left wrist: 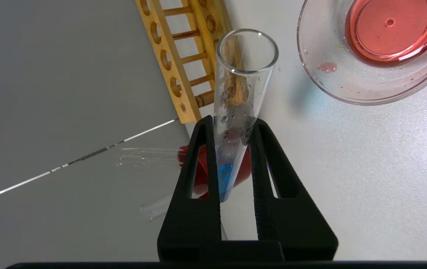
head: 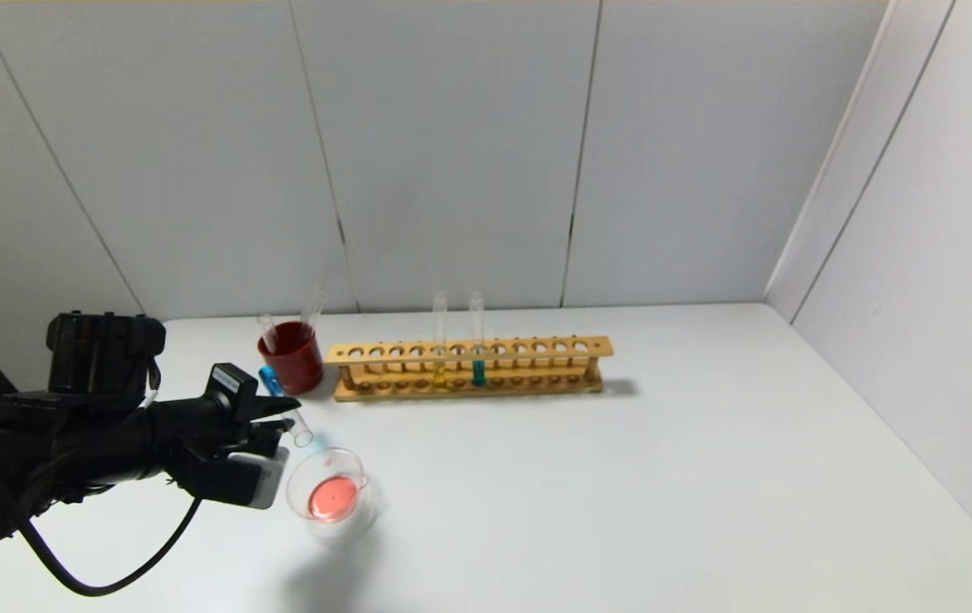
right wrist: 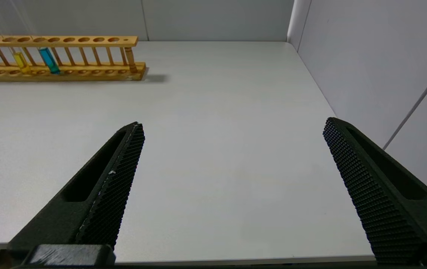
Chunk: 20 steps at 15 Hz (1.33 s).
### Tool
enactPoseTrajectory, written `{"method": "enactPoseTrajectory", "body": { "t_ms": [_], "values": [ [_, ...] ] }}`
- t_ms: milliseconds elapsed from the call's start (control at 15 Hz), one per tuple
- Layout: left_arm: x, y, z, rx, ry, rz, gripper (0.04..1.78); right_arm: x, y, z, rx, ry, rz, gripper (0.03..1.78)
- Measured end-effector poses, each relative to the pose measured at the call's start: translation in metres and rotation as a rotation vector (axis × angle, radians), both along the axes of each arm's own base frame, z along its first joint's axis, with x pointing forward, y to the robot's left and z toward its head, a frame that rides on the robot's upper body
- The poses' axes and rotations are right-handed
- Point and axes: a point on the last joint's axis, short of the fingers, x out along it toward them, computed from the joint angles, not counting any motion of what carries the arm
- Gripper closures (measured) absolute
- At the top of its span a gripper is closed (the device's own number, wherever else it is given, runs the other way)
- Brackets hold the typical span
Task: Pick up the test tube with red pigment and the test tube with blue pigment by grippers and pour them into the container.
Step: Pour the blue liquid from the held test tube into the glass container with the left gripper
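Observation:
My left gripper [head: 282, 419] is shut on the test tube with blue pigment [head: 271, 383], held tilted above the table. In the left wrist view the gripper [left wrist: 232, 121] pinches the tube [left wrist: 241, 93] near its middle, and the blue liquid sits at the closed end. The tube's open mouth points toward the container [head: 333, 489], just beside its rim. The container is a clear glass dish holding red liquid [left wrist: 333, 87]. No tube holding red liquid shows. My right gripper [right wrist: 232, 125] is open and empty above bare table, out of the head view.
A dark red cup [head: 292, 359] with two empty clear tubes [head: 312, 308] stands behind my left gripper. The wooden rack [head: 537, 347] behind holds a yellow-liquid tube [head: 439, 375] and a teal-liquid tube [head: 478, 371]. Walls close the back and right.

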Motion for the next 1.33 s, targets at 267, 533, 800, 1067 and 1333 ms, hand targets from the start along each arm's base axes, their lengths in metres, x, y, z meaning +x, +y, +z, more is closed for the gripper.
{"method": "enactPoseTrajectory", "body": {
  "t_ms": [267, 533, 800, 1067, 1333],
  "values": [
    [0.001, 0.000, -0.001, 0.024, -0.014, -0.024, 1.52, 0.000, 0.000, 0.000, 0.000, 0.000, 0.000, 0.06],
    [0.003, 0.000, -0.003, 0.024, -0.009, -0.025, 1.52, 0.000, 0.000, 0.000, 0.000, 0.000, 0.000, 0.06],
    [0.003, 0.001, -0.005, 0.025, -0.003, -0.023, 1.52, 0.000, 0.000, 0.000, 0.000, 0.000, 0.000, 0.06],
    [0.005, 0.000, -0.008, 0.024, 0.005, -0.038, 1.52, 0.000, 0.000, 0.000, 0.000, 0.000, 0.000, 0.06],
    [0.017, 0.003, -0.005, 0.067, -0.065, -0.117, 1.52, 0.000, 0.000, 0.000, 0.000, 0.000, 0.000, 0.06]
  ]
}}
